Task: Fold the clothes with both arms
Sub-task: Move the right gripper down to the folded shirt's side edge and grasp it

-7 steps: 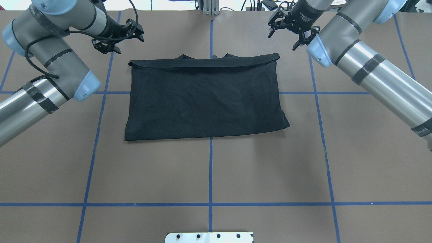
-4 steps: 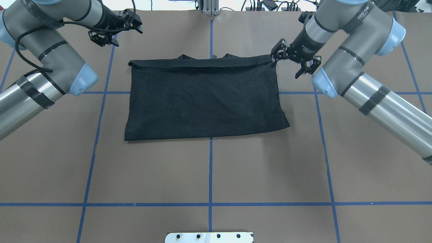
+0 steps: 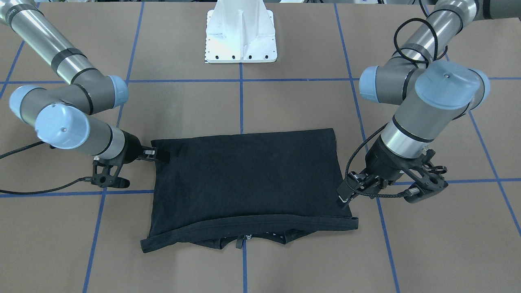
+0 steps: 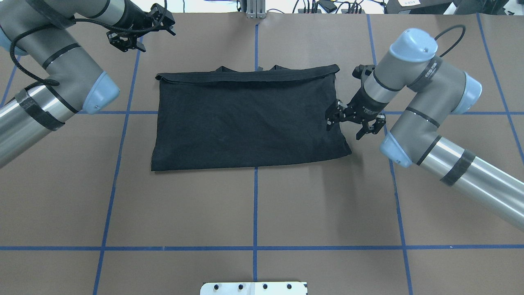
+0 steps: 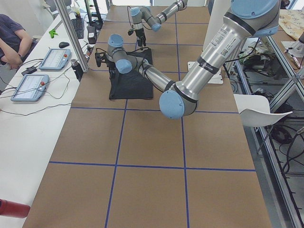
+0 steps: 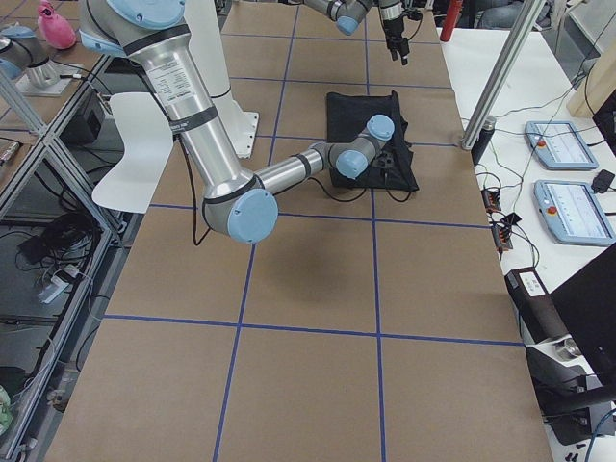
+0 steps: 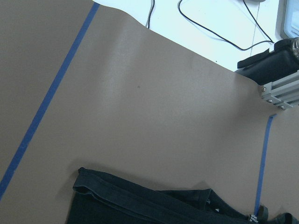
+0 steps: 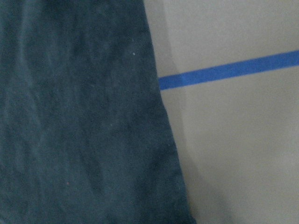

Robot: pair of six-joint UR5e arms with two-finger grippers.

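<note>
Brown table (image 4: pixel 254 205) bears folded T-shirt (image 4: pixel 245 119), front hidden; left tool (image 3: pixel 380 195), right tool (image 4: pixel 344 131) spread apart.

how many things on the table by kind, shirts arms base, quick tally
black T-shirt: 1
robot arms: 2 (left arm, right arm)
white pedestal base: 1
total: 4

Overhead and front-facing: steeply down from opposite sides, sharing the whole desk (image 4: pixel 184 205). Side views: distant, lengthwise. Right wrist: close, T-shirt (image 8: pixel 84 116) at 9 o'clock; left wrist farther, 6 o'clock.
</note>
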